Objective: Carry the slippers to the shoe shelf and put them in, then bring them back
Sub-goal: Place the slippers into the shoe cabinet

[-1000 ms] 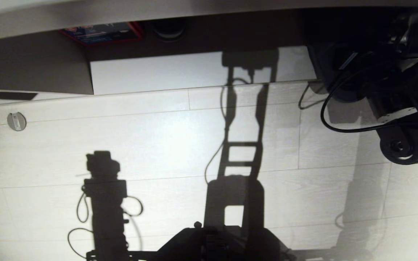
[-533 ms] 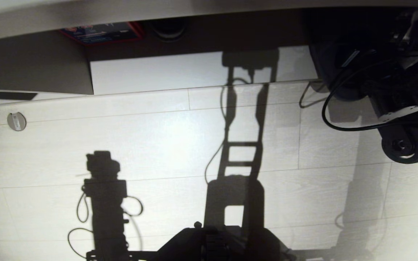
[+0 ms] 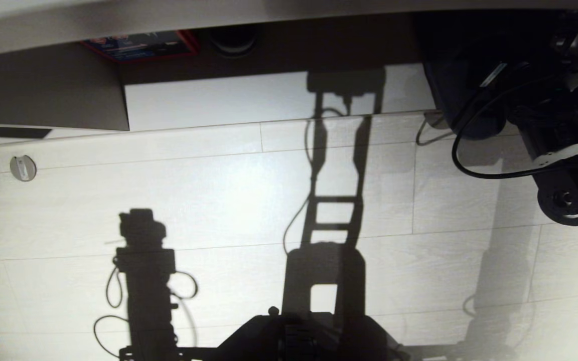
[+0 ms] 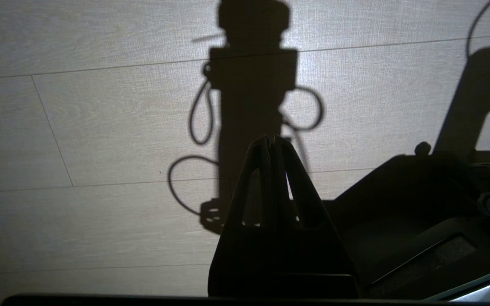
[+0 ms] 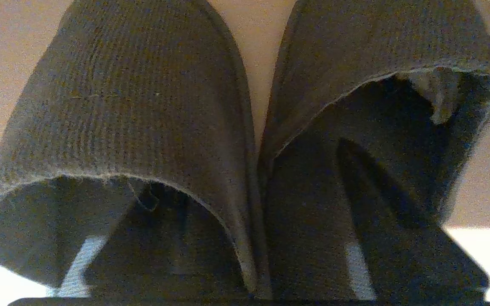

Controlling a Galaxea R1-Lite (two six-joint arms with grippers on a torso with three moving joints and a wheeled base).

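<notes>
Your right gripper [image 5: 249, 170] is down at the right end of the shoe shelf [image 3: 244, 100], and its jaws stand well apart. In the right wrist view one finger sits inside the open back of each slipper. The two inner walls of the slippers [image 5: 143, 106] lie between the fingers without being pinched, so nothing is gripped.

The pair sits side by side, inner edges touching, rounded toes pointing away from your wrist and open backs towards it. The slippers lie flat on a pale board. Brighter surface shows at the heel end, but you cannot tell from this how deep in the compartment they sit. In the head view your right arm [image 3: 565, 165] and its looping black cable [image 3: 469, 165] cover that corner, and all that shows there is dark shape.

The shelf is a low, wide recess under a pale top edge, with a light bottom board and a dark back. Further left in it, against the back, are a red-edged blue box [image 3: 141, 45] and beside that a dark round object [image 3: 233, 37] that is too shadowed to identify.

Your left gripper [image 4: 270, 142] hangs over the pale plank floor [image 3: 219, 200], its jaws closed tip to tip with nothing between them. A small round grey disc [image 3: 23, 168] lies on the floor off to your left.
</notes>
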